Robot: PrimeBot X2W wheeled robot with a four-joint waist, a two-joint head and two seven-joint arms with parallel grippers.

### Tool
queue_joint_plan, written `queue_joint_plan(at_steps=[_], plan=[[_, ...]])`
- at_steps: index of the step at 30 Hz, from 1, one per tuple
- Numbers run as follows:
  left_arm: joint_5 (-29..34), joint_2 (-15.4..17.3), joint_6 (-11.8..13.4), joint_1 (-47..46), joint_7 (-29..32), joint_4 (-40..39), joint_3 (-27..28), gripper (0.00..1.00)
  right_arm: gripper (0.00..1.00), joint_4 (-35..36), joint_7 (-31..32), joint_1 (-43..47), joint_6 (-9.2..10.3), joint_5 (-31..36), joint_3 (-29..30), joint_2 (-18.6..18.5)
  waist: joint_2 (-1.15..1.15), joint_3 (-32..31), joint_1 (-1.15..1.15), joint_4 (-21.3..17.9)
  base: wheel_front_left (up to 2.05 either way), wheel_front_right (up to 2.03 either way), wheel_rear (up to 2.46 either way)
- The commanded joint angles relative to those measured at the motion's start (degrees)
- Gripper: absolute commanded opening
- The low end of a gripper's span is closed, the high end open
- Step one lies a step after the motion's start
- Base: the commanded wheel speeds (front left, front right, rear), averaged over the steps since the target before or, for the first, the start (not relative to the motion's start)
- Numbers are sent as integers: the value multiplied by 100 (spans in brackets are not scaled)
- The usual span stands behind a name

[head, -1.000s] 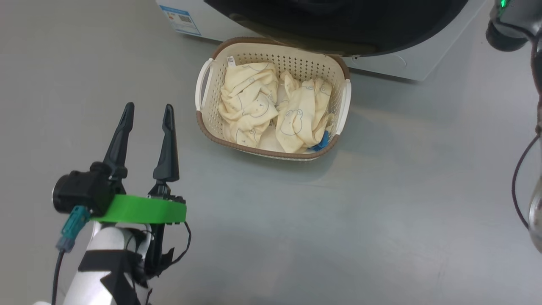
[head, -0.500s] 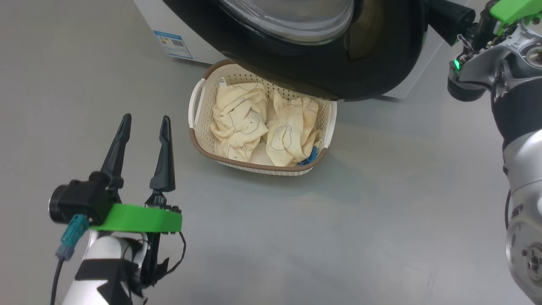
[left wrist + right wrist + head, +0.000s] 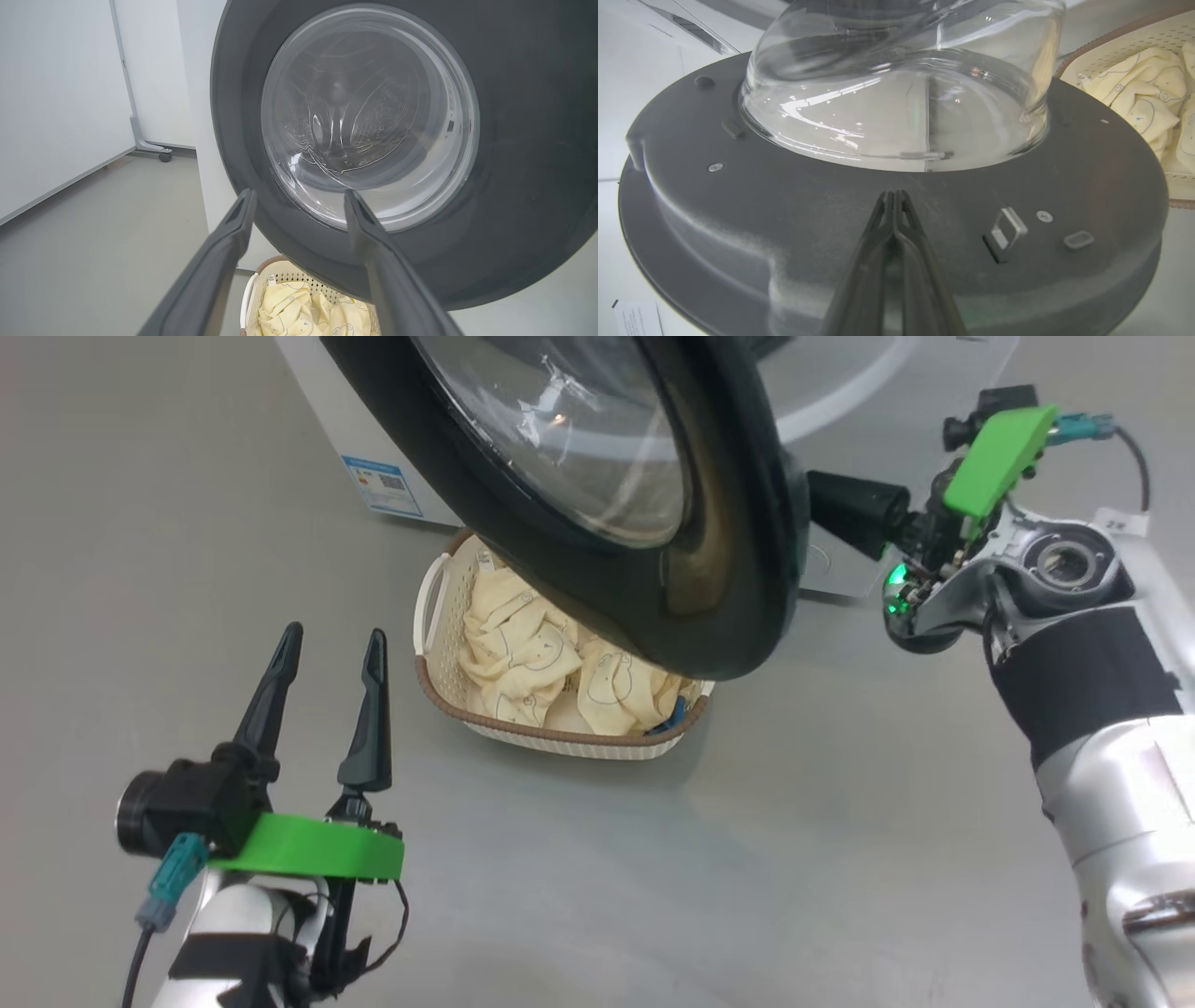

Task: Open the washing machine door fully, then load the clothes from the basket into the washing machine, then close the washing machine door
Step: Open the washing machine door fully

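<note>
The washing machine door (image 3: 719, 579) stands partly open, its black rim and glass bowl (image 3: 569, 429) hanging over the basket (image 3: 560, 742). Pale yellow clothes (image 3: 518, 658) and a small blue piece (image 3: 665, 719) lie in the basket. My right gripper (image 3: 894, 195) is shut, its tips resting against the door's grey inner face (image 3: 784, 224) just below the glass bowl (image 3: 901, 93). In the head view its fingers (image 3: 854, 509) run behind the door's rim. My left gripper (image 3: 329, 644) is open and holds nothing, left of the basket. From the left wrist, that gripper (image 3: 299, 193) faces the door's front (image 3: 514, 140).
The white washing machine (image 3: 317, 420) with a blue label (image 3: 381, 485) stands behind the door. A latch (image 3: 1004, 228) sits on the door's inner face. Grey floor (image 3: 747, 877) spreads in front. White panels on a wheeled foot (image 3: 159, 151) stand to the left.
The head camera has tilted up. The door has swung wider and now covers more of the basket, with my right arm in view to the right of it. My left gripper has stayed open in place.
</note>
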State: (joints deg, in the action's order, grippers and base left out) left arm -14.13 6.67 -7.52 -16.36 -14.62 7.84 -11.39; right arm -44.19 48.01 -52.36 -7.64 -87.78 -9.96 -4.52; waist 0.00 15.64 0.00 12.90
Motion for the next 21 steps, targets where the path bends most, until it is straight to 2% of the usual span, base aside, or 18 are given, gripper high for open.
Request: queue_joint_plan(at_steps=[1,9,21], plan=[[42,194,3,-32,-38,-139,171,100,0,326,43,63,15,-187,-262,164,0,-67,0,-26,0,0,0],[5,277,3,47,-38,-91,91,100,0,882,-438,572,15,-995,-1472,164,0,-235,0,-51,0,0,0],[-37,197,3,44,-38,-66,-9,100,0,849,-1312,436,15,-1964,-2823,164,0,-233,0,49,0,0,0]])
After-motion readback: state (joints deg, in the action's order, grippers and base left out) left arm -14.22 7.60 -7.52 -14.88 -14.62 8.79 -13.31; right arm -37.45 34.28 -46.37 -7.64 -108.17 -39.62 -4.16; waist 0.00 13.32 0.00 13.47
